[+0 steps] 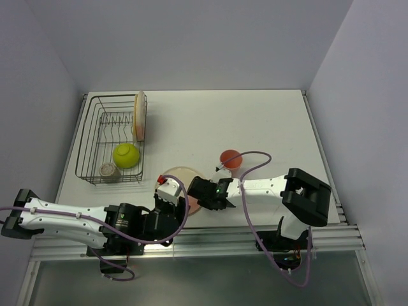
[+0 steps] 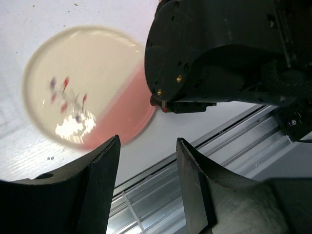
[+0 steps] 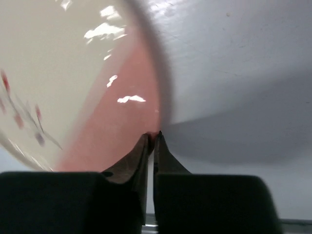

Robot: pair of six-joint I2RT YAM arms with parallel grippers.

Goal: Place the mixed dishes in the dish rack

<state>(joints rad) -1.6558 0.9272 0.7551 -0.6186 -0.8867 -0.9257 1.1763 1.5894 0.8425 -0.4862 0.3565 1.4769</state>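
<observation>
Nearest the arm bases, the left gripper (image 2: 146, 187) hovers over the bench's (image 1: 268, 121) near edge with its dull black fingers (image 2: 100, 187) parted around empty air, holding nothing. Just beyond them lies a round, glossy cream plate (image 1: 178, 175) with a pink segment and small red and purple sprigs, blurred in both wrist views; in the top view its near side is hidden under the two wrists. The right gripper (image 3: 151, 141) has its fingers pinched nearly together on the pink rim of that plate, seen from the right wrist, though the exact contact is lost in blur; the plate's far side is cut off there. Past the right wrist a salmon-pink cup (image 1: 231, 159) stands on the smooth white bench, partly crossed by a purple cable (image 1: 252, 156). Farther left sits the dish rack (image 1: 89, 137), thin black wire with upright prongs. In its near end are a rounded lime-green bowl (image 1: 126, 155) and a small grey speckled dish (image 1: 109, 171); a plate with a yellow part (image 1: 140, 115) stands on edge farther back, its face not readable.
</observation>
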